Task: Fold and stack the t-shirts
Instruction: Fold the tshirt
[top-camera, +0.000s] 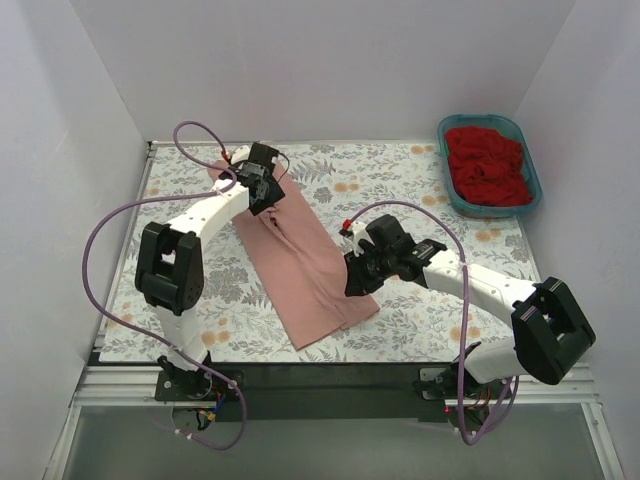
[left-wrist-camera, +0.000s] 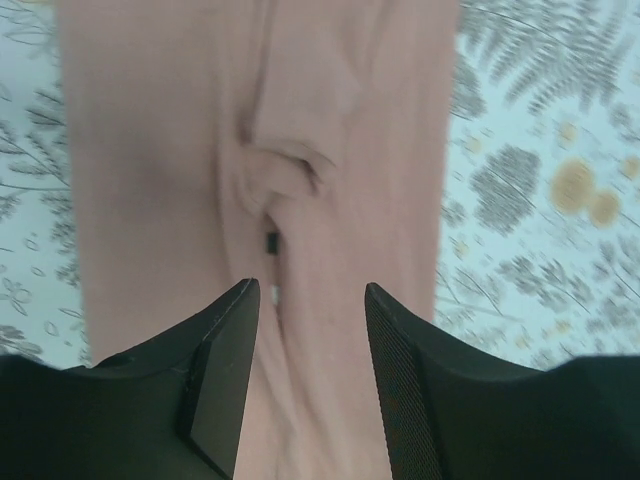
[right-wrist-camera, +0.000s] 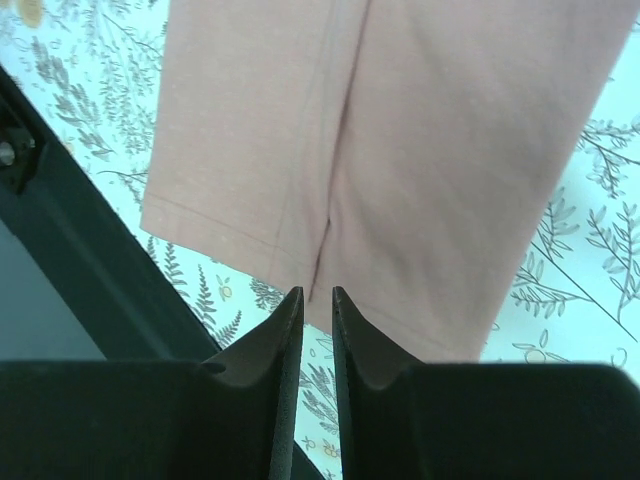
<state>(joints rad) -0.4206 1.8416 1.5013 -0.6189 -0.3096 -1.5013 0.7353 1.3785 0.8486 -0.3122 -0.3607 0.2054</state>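
Two shirts are in play, and the one I'm working is the pink t-shirt. It is folded into a long strip and lies diagonally across the floral cloth that covers the desk. The red t-shirt is heaped in the teal tub at the far right corner. My left end effector hangs over the far end of the strip, jaws about half apart with nothing between them. My right end effector sits over the near hem, parted only a sliver and gripping nothing. I judge the next step is halving the strip end over end. To do that well, I'd open the right one wider and bite through both layers at the hem. I'd also flatten the pucker along the centre overlap first so it doesn't get folded in. The near hem lies close to the dark front rail, so I'd lift before moving and carry it away from that edge. The best room to move is the stretch of floral cloth between the strip and the tub. The left wall hems in the other side.
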